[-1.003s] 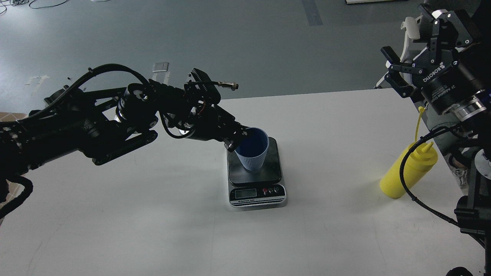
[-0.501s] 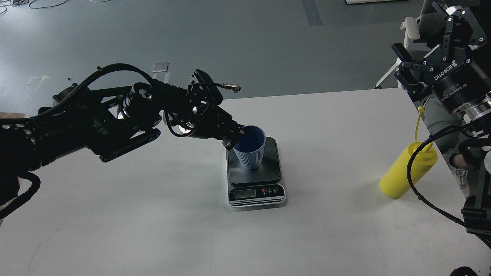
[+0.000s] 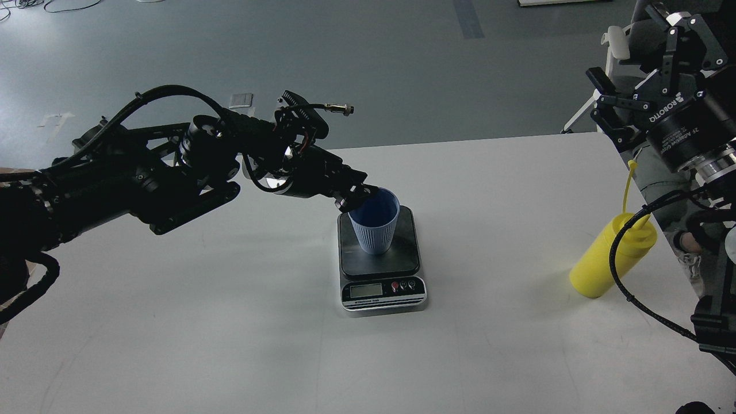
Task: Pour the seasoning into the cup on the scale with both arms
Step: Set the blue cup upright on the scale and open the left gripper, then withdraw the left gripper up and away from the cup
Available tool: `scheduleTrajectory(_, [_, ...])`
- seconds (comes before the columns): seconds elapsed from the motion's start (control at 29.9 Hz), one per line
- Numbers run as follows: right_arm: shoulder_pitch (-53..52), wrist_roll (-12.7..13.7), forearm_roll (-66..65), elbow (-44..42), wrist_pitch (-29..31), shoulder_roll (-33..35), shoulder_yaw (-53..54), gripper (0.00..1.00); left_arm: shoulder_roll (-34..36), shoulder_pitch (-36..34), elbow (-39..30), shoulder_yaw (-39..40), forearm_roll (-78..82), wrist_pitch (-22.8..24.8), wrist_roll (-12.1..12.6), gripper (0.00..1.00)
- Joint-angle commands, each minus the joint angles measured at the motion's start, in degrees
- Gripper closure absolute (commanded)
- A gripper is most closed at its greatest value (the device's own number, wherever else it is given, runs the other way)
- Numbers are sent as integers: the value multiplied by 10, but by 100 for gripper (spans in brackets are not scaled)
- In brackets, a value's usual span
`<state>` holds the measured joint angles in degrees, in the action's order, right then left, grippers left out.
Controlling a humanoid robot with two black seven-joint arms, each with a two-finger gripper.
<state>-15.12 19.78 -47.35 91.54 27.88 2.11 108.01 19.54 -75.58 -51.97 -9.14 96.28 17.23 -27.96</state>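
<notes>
Robotics lab bench on an open workshop floor

A bare white table (image 3: pixel 230 322) stands on a wide grey painted floor (image 3: pixel 287 52) marked with a tape strip (image 3: pixel 467 17); loose cables (image 3: pixel 52 4) trail at the far edge, and exposed wiring runs along the black robot arm (image 3: pixel 144 172).

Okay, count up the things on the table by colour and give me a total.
Yellow: 1, the squeeze bottle
Light blue: 1, the cup
Black and silver: 1, the scale
Total: 3
</notes>
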Motion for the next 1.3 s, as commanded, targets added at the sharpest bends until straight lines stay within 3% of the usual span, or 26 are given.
scheduleTrajectory(0.0, [0, 0, 0, 0, 1, -1, -3, 0, 1, -3, 1, 1, -17, 13, 0, 2])
scheduleTrajectory(0.23, [0, 0, 0, 0, 1, -1, -3, 0, 15, -11, 3, 22, -119, 9, 0, 2])
scheduleTrajectory(0.4, [-1, 0, 1, 0, 1, 0, -3, 0, 57, 3, 41, 172, -380, 15, 0, 2])
scheduleTrajectory(0.43, [-1, 0, 1, 0, 1, 0, -3, 0, 57, 3, 41, 172, -381, 15, 0, 2])
scheduleTrajectory(0.6, [-1, 1, 0, 0, 1, 0, -3, 0, 88, 72, 95, 303, -702, 11, 0, 2])
scheduleTrajectory(0.8, [-2, 0, 1, 0, 1, 0, -3, 0, 95, 102, 104, 323, -765, 3, 0, 2])
scheduleTrajectory(0.84, [-4, 1, 4, 0, 1, 0, 0, 0, 106, 145, 95, 357, -829, 21, 0, 2])
scheduleTrajectory(0.9, [-5, 2, 9, 2, 1, -4, 4, 0, 117, 158, 84, 367, -837, 44, 0, 2])
scheduleTrajectory(0.97, [-7, 10, 63, 19, -2, -4, 28, 0, 133, 168, 64, 379, -841, 77, 0, 2])
scheduleTrajectory(1.27, [-10, 12, 453, 76, -134, 3, 138, 0, 139, 210, 53, 373, -833, 85, 0, 2])
